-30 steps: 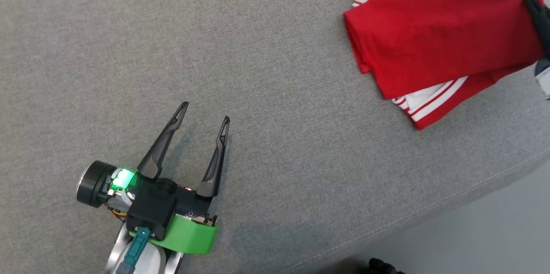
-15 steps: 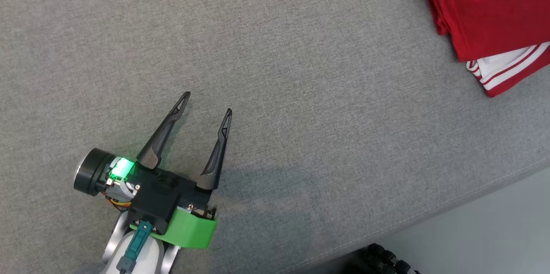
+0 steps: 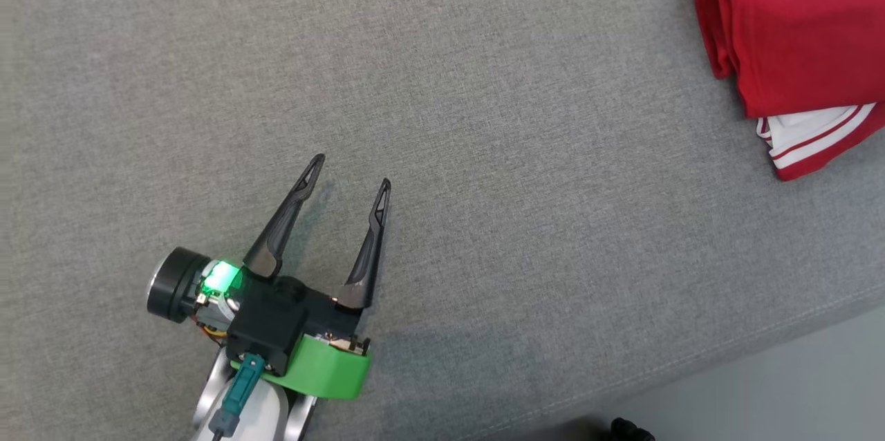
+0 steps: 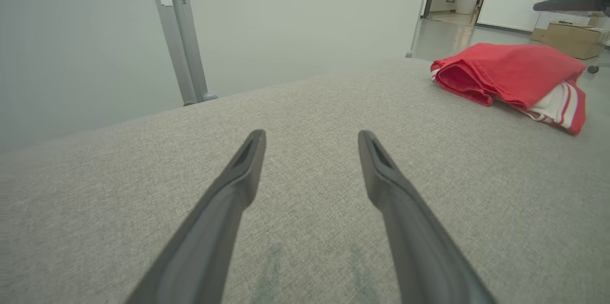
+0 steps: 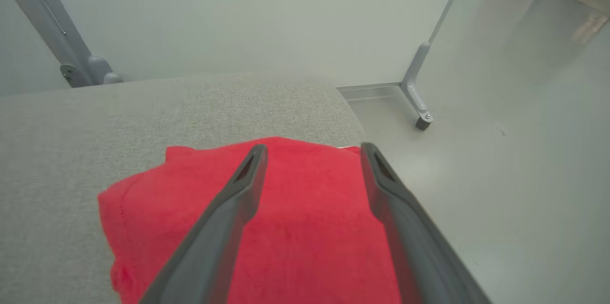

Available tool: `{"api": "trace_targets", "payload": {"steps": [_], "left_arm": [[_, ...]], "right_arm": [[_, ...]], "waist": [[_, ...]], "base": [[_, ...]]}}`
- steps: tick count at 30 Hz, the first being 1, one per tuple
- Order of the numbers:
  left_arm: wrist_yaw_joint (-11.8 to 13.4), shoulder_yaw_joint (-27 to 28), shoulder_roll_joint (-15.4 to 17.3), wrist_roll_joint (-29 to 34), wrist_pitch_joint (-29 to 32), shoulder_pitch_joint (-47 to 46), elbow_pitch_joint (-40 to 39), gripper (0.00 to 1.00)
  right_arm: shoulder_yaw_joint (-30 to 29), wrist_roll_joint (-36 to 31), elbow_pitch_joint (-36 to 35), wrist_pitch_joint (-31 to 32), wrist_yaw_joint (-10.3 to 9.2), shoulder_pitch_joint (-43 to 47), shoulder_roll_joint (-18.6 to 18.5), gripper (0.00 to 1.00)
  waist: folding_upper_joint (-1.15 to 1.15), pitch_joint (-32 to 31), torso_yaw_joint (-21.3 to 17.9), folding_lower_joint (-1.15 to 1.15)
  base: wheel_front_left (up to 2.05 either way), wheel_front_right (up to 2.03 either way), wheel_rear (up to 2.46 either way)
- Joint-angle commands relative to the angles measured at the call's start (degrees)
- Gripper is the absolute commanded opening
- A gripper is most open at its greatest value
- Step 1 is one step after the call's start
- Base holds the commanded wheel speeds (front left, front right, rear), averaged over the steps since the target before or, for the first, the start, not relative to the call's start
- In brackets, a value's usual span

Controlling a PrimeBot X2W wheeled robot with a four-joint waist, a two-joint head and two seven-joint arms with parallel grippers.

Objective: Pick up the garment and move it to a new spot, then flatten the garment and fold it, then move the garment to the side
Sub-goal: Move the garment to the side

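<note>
Grey woven upholstery (image 3: 484,81) is stretching across most of the head view as one wide padded surface, with pale floor (image 3: 795,386) showing past its near edge. White partition panels (image 5: 238,18) are standing behind it on grey metal feet. One folded red garment (image 3: 795,33), with white-striped trim peeking out underneath, is lying at the surface's right end, close to the corner. Two grippers are showing. The left gripper (image 3: 352,171) is hovering low over bare upholstery, well apart from the garment, its two dark fingers spread wide and gripping nothing. The right gripper (image 5: 313,147) is hanging above the garment, its two fingers likewise spread. One cardboard box (image 4: 572,39) is sitting on the floor beyond.
</note>
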Motion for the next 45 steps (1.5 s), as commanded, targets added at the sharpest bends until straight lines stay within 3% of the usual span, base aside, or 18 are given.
{"api": "trace_targets", "payload": {"steps": [1, 8, 12, 18, 24, 30, 34, 45], "left_arm": [[0.39, 0.1, -0.16, -0.53, 0.03, 0.93, 0.23, 1.0], [1.65, 0.89, -3.06, -2.04, 0.03, 3.31, 3.73, 1.0], [3.35, 2.62, -4.52, -4.53, 0.03, 5.07, 5.57, 1.0], [5.2, 4.7, -5.22, -7.64, 0.03, 7.65, 7.24, 1.0], [6.81, 5.98, -5.25, -11.04, 0.03, 11.36, 6.61, 1.0], [7.44, 8.71, -5.26, -9.81, 0.03, 16.3, 4.83, 1.0], [7.65, 10.08, -5.26, -8.44, 0.03, 19.49, 3.34, 1.0], [6.59, 11.9, -5.27, -8.49, 0.03, 22.86, 3.01, 1.0]], "right_arm": [[-0.45, -0.95, -0.76, -0.13, -0.07, 1.73, 0.61, 1.0], [-9.33, -12.68, -10.01, -0.13, -0.07, 13.85, 9.91, 1.0], [-14.73, -21.61, -13.91, -0.14, -0.07, 21.39, 17.01, 1.0], [-23.62, -34.9, -22.37, -0.14, -0.07, 32.03, 28.3, 1.0], [-29.46, -45.16, -31.37, -0.14, -0.07, 41.99, 37.04, 1.0], [-33.08, -53.93, -40.71, -0.14, -0.07, 51.78, 41.31, 1.0], [-35.88, -56.21, -43.97, -0.13, -0.07, 57.14, 43.17, 1.0], [-35.35, -56.03, -43.52, -0.13, -0.07, 61.83, 43.28, 1.0]], "waist": [[0.0, -2.86, 1.71, 0.0], [0.0, -9.91, 6.45, 0.0], [0.0, -13.89, 9.65, 0.0], [0.0, -19.1, 13.63, 0.0], [0.0, -23.9, 15.17, 0.0], [0.0, -27.49, 15.1, 0.0], [0.0, -28.94, 14.87, 0.0], [0.0, -31.37, 14.7, 0.0]], "base": [[0.0, 0.0, 0.0], [0.0, 0.0, 0.0], [0.0, 0.0, 0.0], [0.0, 0.0, 0.0], [0.0, 0.0, 0.0], [0.0, 0.0, 0.0], [0.0, 0.0, 0.0], [0.0, 0.0, 0.0]]}}
